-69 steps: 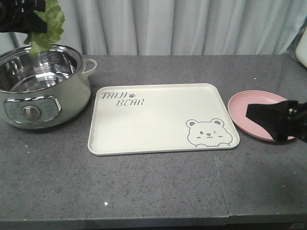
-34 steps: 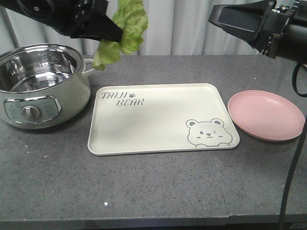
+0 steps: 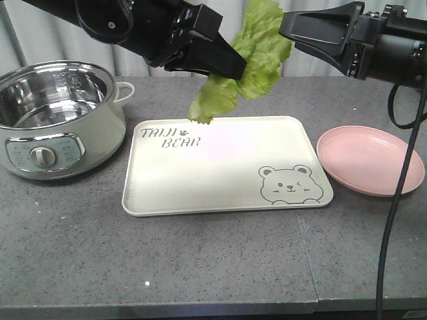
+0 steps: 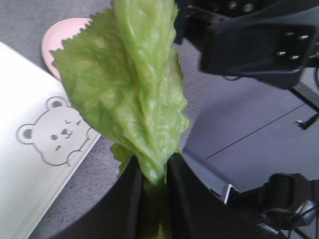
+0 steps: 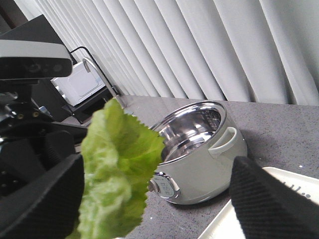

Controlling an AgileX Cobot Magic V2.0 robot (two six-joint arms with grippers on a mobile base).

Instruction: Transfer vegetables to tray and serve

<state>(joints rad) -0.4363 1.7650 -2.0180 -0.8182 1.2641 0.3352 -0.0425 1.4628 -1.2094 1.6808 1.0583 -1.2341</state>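
Observation:
My left gripper (image 3: 241, 67) is shut on the stem end of the vegetables (image 3: 253, 57), a bright green crinkled lettuce leaf. The leaf hangs in the air over the back edge of the tray (image 3: 220, 173), a cream rectangle with a bear drawing. In the left wrist view the black jaws (image 4: 152, 177) pinch the lettuce (image 4: 124, 84), with the tray (image 4: 15, 99) below at the left. My right gripper (image 3: 288, 27) is open, high at the right, its tips close to the top of the leaf. In the right wrist view the lettuce (image 5: 117, 169) shows between its wide-apart fingers (image 5: 35, 199).
A pale green electric pot (image 3: 57, 120) with a shiny steel bowl stands at the table's left. A round pink plate (image 3: 370, 160) lies right of the tray. A black cable (image 3: 400, 173) hangs from the right arm over the plate. Grey curtains close the back.
My left gripper has carried the lettuce rightwards from above the pot to over the tray's back edge. The right arm rose from the pink plate to high at the right.

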